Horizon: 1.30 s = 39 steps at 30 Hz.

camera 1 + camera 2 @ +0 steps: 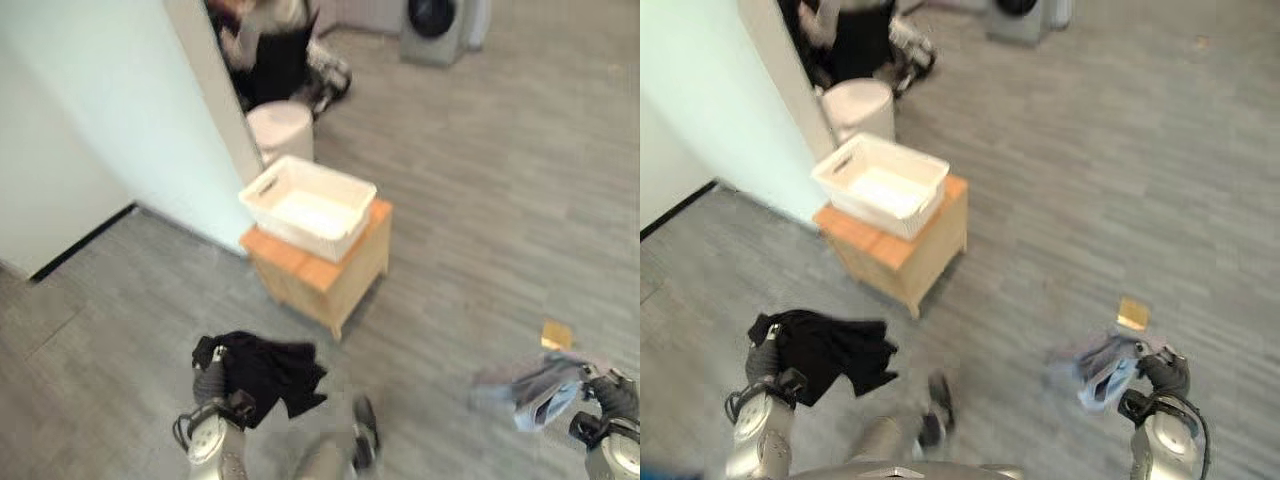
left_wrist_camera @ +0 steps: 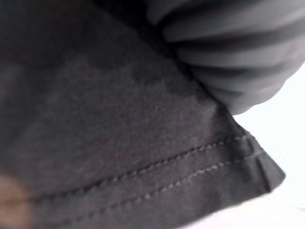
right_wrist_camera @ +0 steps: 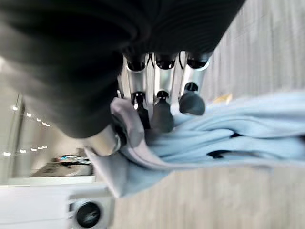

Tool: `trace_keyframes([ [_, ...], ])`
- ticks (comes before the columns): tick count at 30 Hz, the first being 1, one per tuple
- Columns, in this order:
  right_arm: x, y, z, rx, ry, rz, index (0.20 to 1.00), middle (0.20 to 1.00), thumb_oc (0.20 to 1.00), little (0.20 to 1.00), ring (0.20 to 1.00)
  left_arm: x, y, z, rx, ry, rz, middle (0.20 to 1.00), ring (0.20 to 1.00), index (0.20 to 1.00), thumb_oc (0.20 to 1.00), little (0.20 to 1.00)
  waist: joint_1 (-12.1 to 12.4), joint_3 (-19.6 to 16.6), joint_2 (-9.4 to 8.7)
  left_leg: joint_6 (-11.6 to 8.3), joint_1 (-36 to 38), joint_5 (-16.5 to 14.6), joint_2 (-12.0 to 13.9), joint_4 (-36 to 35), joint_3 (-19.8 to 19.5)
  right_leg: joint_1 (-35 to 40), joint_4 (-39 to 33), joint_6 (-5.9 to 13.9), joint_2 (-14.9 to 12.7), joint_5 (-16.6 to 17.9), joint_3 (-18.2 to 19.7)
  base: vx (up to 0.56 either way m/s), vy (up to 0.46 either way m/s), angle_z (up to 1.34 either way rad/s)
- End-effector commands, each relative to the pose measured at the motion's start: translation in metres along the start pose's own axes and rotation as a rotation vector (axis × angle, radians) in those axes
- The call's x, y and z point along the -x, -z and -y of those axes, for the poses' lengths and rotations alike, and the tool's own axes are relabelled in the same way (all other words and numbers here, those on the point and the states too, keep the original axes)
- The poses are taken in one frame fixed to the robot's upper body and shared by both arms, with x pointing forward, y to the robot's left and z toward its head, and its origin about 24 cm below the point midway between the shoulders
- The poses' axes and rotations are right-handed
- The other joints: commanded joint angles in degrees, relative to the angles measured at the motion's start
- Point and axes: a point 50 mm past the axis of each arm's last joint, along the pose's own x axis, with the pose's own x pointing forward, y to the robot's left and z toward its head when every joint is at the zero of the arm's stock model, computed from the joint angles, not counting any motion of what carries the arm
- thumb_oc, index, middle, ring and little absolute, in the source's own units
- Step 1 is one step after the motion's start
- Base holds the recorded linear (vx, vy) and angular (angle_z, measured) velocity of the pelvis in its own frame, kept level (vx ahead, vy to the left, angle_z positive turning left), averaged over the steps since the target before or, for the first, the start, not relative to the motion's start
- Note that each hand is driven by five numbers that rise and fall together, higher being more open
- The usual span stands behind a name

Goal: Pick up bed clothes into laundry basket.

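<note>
A black garment [image 1: 268, 370] hangs off my left hand [image 1: 209, 382] low in the left eye view, clear of the grey floor. In the left wrist view the black garment [image 2: 119, 133] covers most of the view past the hand's ribbed cover. My right hand [image 1: 1164, 378] at the lower right is shut on a light blue garment [image 1: 1102, 372]. The right wrist view shows its fingers [image 3: 162, 114] and thumb curled into the blue garment [image 3: 228, 133]. The white laundry basket [image 1: 300, 233] stands empty on a small wooden table [image 1: 330, 280], ahead of both hands.
A pale wall [image 1: 130, 130] runs along the left, with a white round bin [image 1: 282, 128] at its corner behind the basket. A person is at the back, and a washing machine [image 1: 432, 25] further right. A small tan object [image 1: 1131, 312] lies on the floor.
</note>
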Motion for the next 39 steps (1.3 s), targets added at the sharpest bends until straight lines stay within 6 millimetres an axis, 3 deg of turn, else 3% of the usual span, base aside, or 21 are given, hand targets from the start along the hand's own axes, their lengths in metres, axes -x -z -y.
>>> trace_keyframes([
  [1,-0.011,-0.046,0.006,0.013,0.004,0.226,0.2,0.2,0.2,0.2,0.2,-0.015,-0.068,0.008,-0.025,0.056,0.303,0.2,0.2,0.2,0.2,0.2,0.5,3.1,-0.67,-14.43,6.3,-2.6,11.9,0.0,-1.7,0.6,-11.9,4.71,-9.5,30.9,1.5,0.21,0.194,0.32],
  [3,-0.01,-0.044,0.007,0.014,0.007,0.215,0.2,0.2,0.2,0.2,0.2,-0.016,-0.072,0.009,-0.045,0.068,0.318,0.2,0.2,0.2,0.2,0.2,-0.6,3.3,0.82,-13.81,9.3,-3.6,12.1,-2.1,-2.1,-3.3,-6.5,4.75,-8.8,32.4,1.6,0.33,0.21,0.22],
  [4,-0.009,-0.037,0.01,0.015,0.016,0.189,0.2,0.2,0.2,0.2,0.2,-0.017,-0.073,0.013,-0.052,0.081,0.323,0.2,0.2,0.2,0.2,0.2,-2.4,3.7,1.82,-13.82,12.0,-4.1,12.0,-3.9,-3.7,-8.0,-7.8,4.07,-6.9,30.1,3.6,0.46,0.141,0.21],
  [5,-0.007,-0.034,0.011,0.015,0.019,0.178,0.2,0.2,0.2,0.2,0.2,-0.017,-0.074,0.015,-0.049,0.093,0.325,0.2,0.2,0.2,0.2,0.2,-3.7,3.9,2.05,-14.0,13.5,-4.3,11.9,-5.1,-4.7,-9.0,-9.5,3.74,-6.6,28.3,3.5,0.55,0.018,0.69],
  [6,-0.007,-0.032,0.015,0.015,0.033,0.171,0.2,0.2,0.2,0.2,0.2,-0.016,-0.074,0.018,-0.047,0.11,0.33,0.2,0.2,0.2,0.2,0.2,-5.2,3.9,1.76,-14.67,15.0,-4.8,11.1,-6.8,-6.7,-11.1,-18.4,3.42,-5.9,26.6,6.5,0.46,-0.078,1.11],
  [8,-0.004,-0.031,0.016,0.015,0.037,0.169,0.2,0.2,0.2,0.2,0.2,-0.015,-0.072,0.016,-0.051,0.108,0.323,0.2,0.2,0.2,0.2,0.2,-6.5,4.2,0.65,-14.37,16.5,-6.5,9.6,-7.3,-9.5,-10.7,-31.6,3.92,-5.6,28.4,9.3,0.31,-0.092,1.35],
  [9,-0.004,-0.034,0.02,0.063,0.033,0.166,0.2,0.2,0.2,0.2,0.2,-0.012,-0.072,0.006,-0.072,0.072,0.33,0.2,0.2,0.2,0.2,0.2,-6.0,4.3,0.01,-14.11,16.7,-7.4,9.7,-7.5,-9.4,-8.1,-32.8,4.99,-6.9,28.4,8.1,0.09,-0.14,1.11],
  [11,-0.005,-0.043,0.008,0.069,-0.022,0.211,0.2,0.2,0.2,0.2,0.2,-0.007,-0.067,0.002,-0.034,0.052,0.319,0.2,0.2,0.2,0.2,0.2,-4.9,3.1,-1.22,-14.57,16.1,-7.0,9.8,-7.5,-9.6,-7.5,-33.5,4.79,-6.7,29.8,9.2,0.07,-0.231,1.22],
  [12,-0.015,-0.071,0.013,0.154,0.026,0.32,0.2,0.2,0.2,0.2,0.2,-0.003,-0.052,-0.001,0.009,0.033,0.268,0.2,0.2,0.2,0.2,0.2,-2.9,2.0,-0.83,-14.64,15.0,-6.2,10.1,-7.5,-11.1,-5.6,-35.4,3.83,-6.0,29.1,8.7,0.09,-0.205,0.66],
  [14,-0.019,-0.083,0.016,0.157,0.063,0.367,0.2,0.2,0.2,0.2,0.2,-0.001,-0.048,0.0,0.018,0.033,0.255,0.2,0.2,0.2,0.2,0.2,-2.6,1.7,-0.53,-14.64,14.9,-6.1,10.2,-7.5,-11.6,-5.0,-35.7,3.6,-5.8,28.8,8.3,0.06,-0.099,0.17],
  [15,-0.023,-0.097,0.015,0.145,0.081,0.419,0.2,0.2,0.2,0.2,0.2,0.0,-0.046,0.001,0.028,0.037,0.25,0.2,0.2,0.2,0.2,0.2,-2.2,1.6,-0.16,-14.72,14.9,-5.9,10.3,-7.5,-12.0,-4.6,-35.9,3.44,-5.7,28.6,7.7,0.05,-0.083,0.58],
  [16,-0.029,-0.123,0.012,0.146,0.102,0.517,0.2,0.2,0.2,0.2,0.2,0.002,-0.043,0.0,0.05,0.032,0.238,0.2,0.2,0.2,0.2,0.2,-0.9,1.4,-0.03,-14.89,14.6,-5.5,10.4,-7.5,-12.8,-3.9,-35.8,3.11,-5.5,28.3,7.2,0.03,-0.079,0.51],
  [18,-0.036,-0.141,0.013,0.194,0.113,0.568,0.2,0.2,0.2,0.2,0.2,0.004,-0.043,-0.001,0.068,0.029,0.236,0.2,0.2,0.2,0.2,0.2,0.1,1.2,0.12,-14.98,14.5,-5.2,10.4,-7.5,-13.7,-3.2,-35.8,2.8,-5.2,27.9,6.5,0.02,-0.074,0.15],
  [21,-0.062,-0.166,0.019,0.307,0.122,0.563,0.2,0.2,0.2,0.2,0.2,0.007,-0.037,-0.001,0.095,0.037,0.209,0.2,0.2,0.2,0.2,0.2,2.8,0.7,-0.35,-15.13,14.7,-4.8,10.3,-7.5,-15.2,-1.3,-36.0,2.38,-5.1,27.3,4.9,0.02,-0.05,0.2],
  [26,-0.084,-0.204,0.019,0.412,0.086,0.578,0.2,0.2,0.2,0.2,0.2,0.011,-0.032,0.005,0.143,0.057,0.192,0.2,0.2,0.2,0.2,0.2,4.5,-0.1,-0.34,-15.34,14.1,-4.5,10.0,-7.5,-16.7,-1.0,-35.6,2.23,-5.0,27.4,3.7,-0.03,0.004,0.17],
  [27,-0.086,-0.219,0.023,0.49,0.073,0.596,0.2,0.2,0.2,0.2,0.2,0.013,-0.031,0.007,0.143,0.073,0.187,0.2,0.2,0.2,0.2,0.2,4.9,-0.2,-0.59,-15.34,14.0,-4.4,9.9,-7.5,-17.0,-1.0,-35.7,2.32,-5.0,27.5,3.4,-0.01,0.016,0.07],
  [32,-0.076,-0.287,0.022,0.785,0.106,0.748,0.2,0.2,0.2,0.2,0.2,0.016,-0.029,0.012,0.139,0.098,0.177,0.2,0.2,0.2,0.2,0.2,4.9,-0.5,-1.26,-15.34,13.6,-4.6,9.8,-7.5,-17.2,-1.4,-35.4,2.57,-5.0,27.9,3.1,0.0,0.029,0.1],
  [34,-0.069,-0.322,0.003,0.822,0.123,0.869,0.2,0.2,0.2,0.2,0.2,0.017,-0.026,0.018,0.122,0.128,0.165,0.2,0.2,0.2,0.2,0.2,5.3,-0.2,-1.87,-15.2,13.3,-4.6,9.7,-7.5,-17.0,-1.7,-35.3,2.63,-4.9,28.1,3.2,-0.01,0.051,-0.19],
  [39,-0.048,-0.384,-0.021,0.989,0.178,1.031,0.2,0.2,0.2,0.2,0.2,0.019,-0.018,0.027,0.13,0.138,0.133,0.2,0.2,0.2,0.2,0.2,5.4,-0.2,-3.42,-15.06,13.0,-4.8,9.4,-7.5,-16.6,-2.2,-35.6,3.07,-4.9,28.9,3.7,0.0,0.054,-0.01],
])
